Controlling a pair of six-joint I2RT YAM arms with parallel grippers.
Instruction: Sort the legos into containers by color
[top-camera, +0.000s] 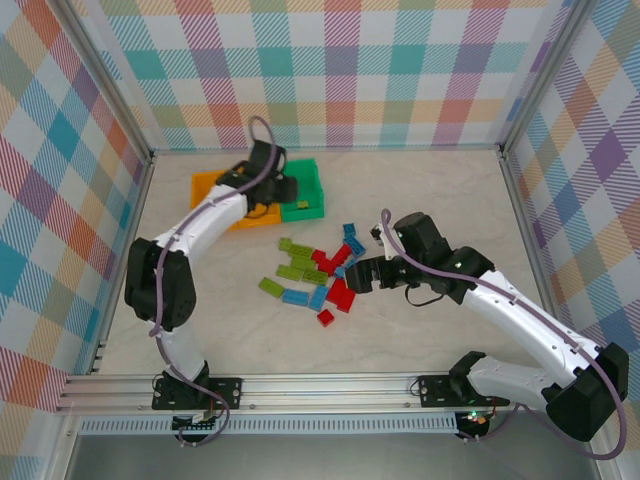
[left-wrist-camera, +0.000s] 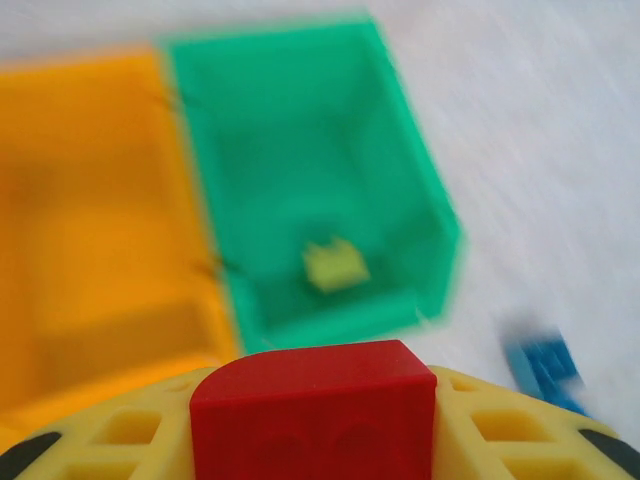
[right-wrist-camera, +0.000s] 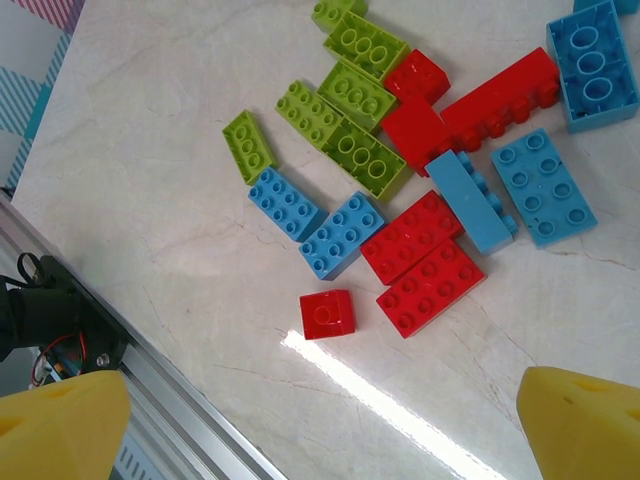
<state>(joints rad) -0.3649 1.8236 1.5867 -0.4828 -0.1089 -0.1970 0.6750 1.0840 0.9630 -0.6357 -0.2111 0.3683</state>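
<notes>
We see the left hand (top-camera: 272, 188) reaching over the row of bins at the far left of the counter (top-camera: 440, 190), about where orange meets green. Its yellow fingers (left-wrist-camera: 110, 430) are clamped on a red brick (left-wrist-camera: 313, 410), which sits between them at the bottom of the left wrist view. Beyond the brick lies the green bin (left-wrist-camera: 300, 140), with one lime piece (left-wrist-camera: 335, 265) on its floor near the closer wall. The orange bin (left-wrist-camera: 90, 200) touches it on the left; that view is too blurred for us to tell what it holds. A blue brick (left-wrist-camera: 545, 365) lies on the counter just outside the green bin.

The right hand (top-camera: 360, 272) hangs just beside the pile of bricks (top-camera: 315, 275) in the middle of the counter, its fingers spread wide apart with nothing between them. In its wrist view we count blue, red and lime pieces lying close together, many touching, with a small red square (right-wrist-camera: 327, 314) a little apart at the near edge.
</notes>
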